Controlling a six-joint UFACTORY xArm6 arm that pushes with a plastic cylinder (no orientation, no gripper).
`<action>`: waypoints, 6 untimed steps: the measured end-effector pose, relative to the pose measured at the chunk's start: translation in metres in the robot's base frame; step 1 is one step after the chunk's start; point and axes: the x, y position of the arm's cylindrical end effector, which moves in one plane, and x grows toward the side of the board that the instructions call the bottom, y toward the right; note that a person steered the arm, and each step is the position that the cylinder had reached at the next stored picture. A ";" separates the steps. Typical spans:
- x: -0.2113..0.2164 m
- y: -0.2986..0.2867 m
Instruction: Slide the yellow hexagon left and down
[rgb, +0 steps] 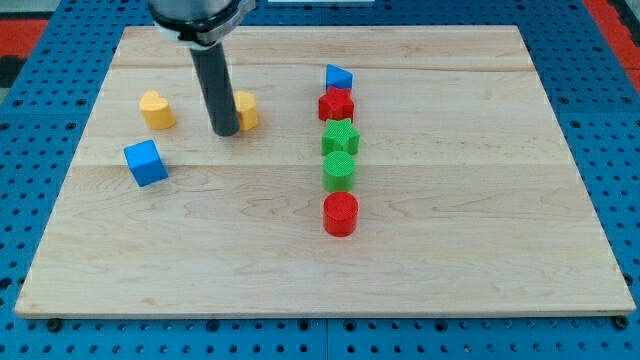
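Note:
The yellow hexagon (246, 109) sits on the wooden board (320, 260) left of the middle, near the view's top, partly hidden by my rod. My tip (225, 131) is down at the hexagon's left side, touching or nearly touching it. A yellow heart-shaped block (156, 110) lies further left.
A blue cube (146, 162) lies below the yellow heart. A column right of the middle runs from top to bottom: blue triangle (339, 76), red star (336, 104), green star (340, 137), green cylinder (339, 170), red cylinder (340, 214). Blue pegboard (40, 150) surrounds the board.

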 end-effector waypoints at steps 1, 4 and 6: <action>-0.044 0.007; -0.130 -0.002; -0.115 0.089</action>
